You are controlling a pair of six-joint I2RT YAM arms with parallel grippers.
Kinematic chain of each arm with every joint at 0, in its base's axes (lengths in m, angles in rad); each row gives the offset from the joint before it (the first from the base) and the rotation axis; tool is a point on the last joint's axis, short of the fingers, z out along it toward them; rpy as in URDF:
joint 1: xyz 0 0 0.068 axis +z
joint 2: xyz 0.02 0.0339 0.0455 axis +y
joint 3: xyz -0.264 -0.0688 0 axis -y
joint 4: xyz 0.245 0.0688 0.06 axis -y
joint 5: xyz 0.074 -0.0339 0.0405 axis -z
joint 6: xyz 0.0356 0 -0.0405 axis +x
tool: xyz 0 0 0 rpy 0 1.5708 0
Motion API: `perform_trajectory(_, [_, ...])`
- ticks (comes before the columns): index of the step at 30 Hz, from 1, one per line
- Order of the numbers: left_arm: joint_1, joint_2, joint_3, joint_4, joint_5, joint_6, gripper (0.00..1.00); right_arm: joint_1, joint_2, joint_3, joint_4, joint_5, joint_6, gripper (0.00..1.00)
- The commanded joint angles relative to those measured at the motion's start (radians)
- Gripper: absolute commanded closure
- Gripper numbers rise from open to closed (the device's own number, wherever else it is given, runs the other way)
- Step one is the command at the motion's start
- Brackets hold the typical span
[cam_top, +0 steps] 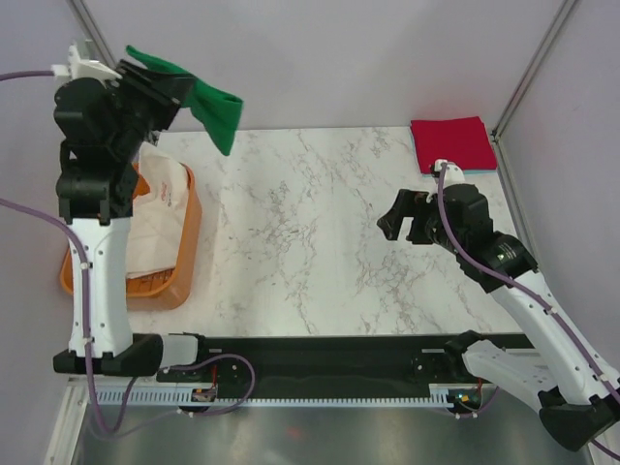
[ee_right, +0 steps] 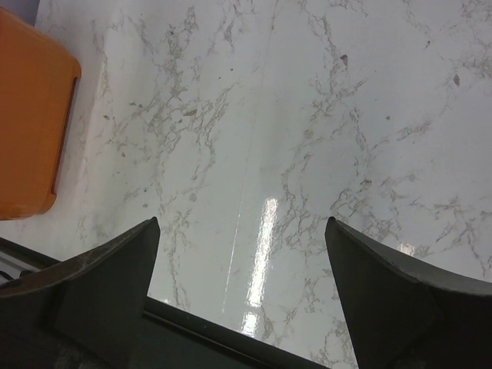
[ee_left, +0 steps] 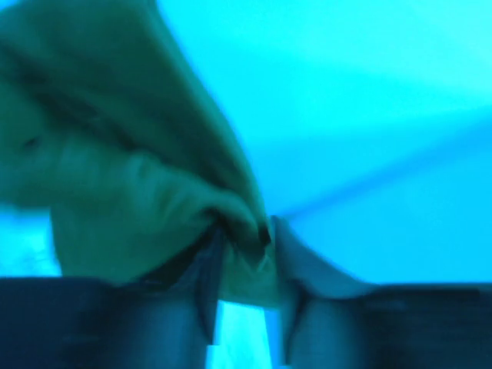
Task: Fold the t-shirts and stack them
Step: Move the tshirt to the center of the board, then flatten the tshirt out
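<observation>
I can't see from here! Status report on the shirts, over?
Left tool shut on green t-shirt, held high. Right tool open, empty. Red t-shirt folded, far right corner. Nothing blocking.

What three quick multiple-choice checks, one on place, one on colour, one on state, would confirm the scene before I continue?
1. Where does the folded red t-shirt lie?
A. the table's near left corner
B. the table's far right corner
C. the table's middle

2. What colour is the t-shirt in the left end effector?
A. green
B. white
C. pale blue

3. How is the right end effector?
A. shut on cloth
B. open and empty
C. shut and empty

Answers:
1. B, the red square sits against the far right edge.
2. A, the green t-shirt hangs from the raised left end effector.
3. B, the right wrist view shows its fingers spread with only bare marble between them.
</observation>
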Motion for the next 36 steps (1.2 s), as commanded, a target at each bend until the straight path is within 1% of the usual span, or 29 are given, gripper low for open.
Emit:
perform_trajectory(1, [-0.130, -0.073, -0.238, 0.223, 0.454, 0.200, 0.54, 0.000, -0.017, 0.002, -0.019, 0.015, 0.017, 0.02])
perform_trajectory(2, [-0.202, -0.114, -0.337, 0.239, 0.488, 0.219, 0.48, 0.000, -0.017, -0.001, -0.021, 0.018, 0.017, 0.02])
perform_trajectory(3, [-0.236, -0.191, -0.445, 0.257, 0.507, 0.254, 0.43, 0.000, -0.017, -0.004, -0.027, 0.024, 0.016, 0.02])
perform_trajectory(4, [-0.268, -0.231, -0.662, 0.264, 0.502, 0.272, 0.37, 0.000, -0.017, -0.018, -0.027, 0.033, 0.016, 0.02])
perform_trajectory(5, [-0.296, -0.259, -0.768, 0.264, 0.492, 0.282, 0.36, 0.000, -0.015, -0.026, -0.027, 0.047, 0.017, 0.02])
perform_trajectory(6, [-0.297, -0.301, -0.866, 0.264, 0.494, 0.283, 0.36, 0.002, -0.005, -0.034, -0.026, 0.056, 0.019, 0.02])
perform_trajectory(7, [-0.296, -0.315, -1.028, 0.262, 0.493, 0.282, 0.36, 0.000, 0.003, -0.050, -0.021, 0.073, 0.022, 0.02])
perform_trajectory(10, [-0.298, -0.349, -1.208, 0.262, 0.443, 0.271, 0.36, 0.002, 0.058, -0.102, 0.026, 0.075, 0.031, 0.02])
perform_trajectory(11, [-0.298, -0.351, -1.227, 0.264, 0.426, 0.270, 0.35, 0.000, 0.078, -0.116, 0.046, 0.056, 0.033, 0.03])
perform_trajectory(12, [-0.298, -0.345, -1.239, 0.264, 0.392, 0.269, 0.35, 0.002, 0.127, -0.130, 0.104, 0.040, 0.031, 0.05])
perform_trajectory(14, [-0.298, -0.293, -1.233, 0.264, 0.366, 0.279, 0.34, 0.002, 0.192, -0.170, 0.174, -0.009, 0.030, 0.07])
perform_trajectory(15, [-0.298, -0.268, -1.223, 0.264, 0.355, 0.283, 0.33, 0.002, 0.274, -0.176, 0.238, -0.011, 0.028, 0.11])
perform_trajectory(16, [-0.298, -0.203, -1.197, 0.265, 0.356, 0.288, 0.32, 0.003, 0.316, -0.182, 0.272, -0.043, 0.025, 0.13])
perform_trajectory(17, [-0.298, -0.172, -1.183, 0.268, 0.359, 0.289, 0.32, 0.011, 0.357, -0.184, 0.307, -0.072, 0.022, 0.15])
perform_trajectory(18, [-0.298, -0.136, -1.171, 0.271, 0.359, 0.291, 0.32, 0.022, 0.427, -0.184, 0.365, -0.076, 0.017, 0.17])
perform_trajectory(19, [-0.298, -0.109, -1.152, 0.280, 0.359, 0.294, 0.31, 0.033, 0.457, -0.176, 0.390, -0.074, 0.007, 0.18])
perform_trajectory(21, [-0.310, -0.053, -1.146, 0.291, 0.328, 0.296, 0.31, 0.084, 0.541, -0.156, 0.418, -0.032, -0.004, 0.20])
perform_trajectory(24, [-0.325, -0.026, -1.176, 0.297, 0.283, 0.291, 0.31, 0.149, 0.621, -0.112, 0.377, 0.042, 0.017, 0.22])
perform_trajectory(29, [-0.354, 0.013, -1.239, 0.362, 0.255, 0.282, 0.32, 0.180, 0.663, -0.198, 0.389, 0.130, 0.091, 0.23])
perform_trajectory(31, [-0.368, 0.065, -1.250, 0.391, 0.272, 0.282, 0.34, 0.180, 0.696, -0.228, 0.422, 0.141, 0.096, 0.29])
perform_trajectory(32, [-0.386, 0.091, -1.246, 0.405, 0.277, 0.283, 0.35, 0.180, 0.707, -0.230, 0.432, 0.142, 0.097, 0.35])
perform_trajectory(33, [-0.397, 0.114, -1.229, 0.405, 0.278, 0.286, 0.38, 0.180, 0.719, -0.221, 0.435, 0.151, 0.096, 0.55])
perform_trajectory(35, [-0.420, 0.178, -1.206, 0.405, 0.280, 0.291, 0.44, 0.180, 0.703, -0.201, 0.427, 0.167, 0.090, 0.75])
perform_trajectory(36, [-0.425, 0.190, -1.183, 0.406, 0.290, 0.291, 0.60, 0.180, 0.689, -0.170, 0.413, 0.171, 0.080, 0.97])
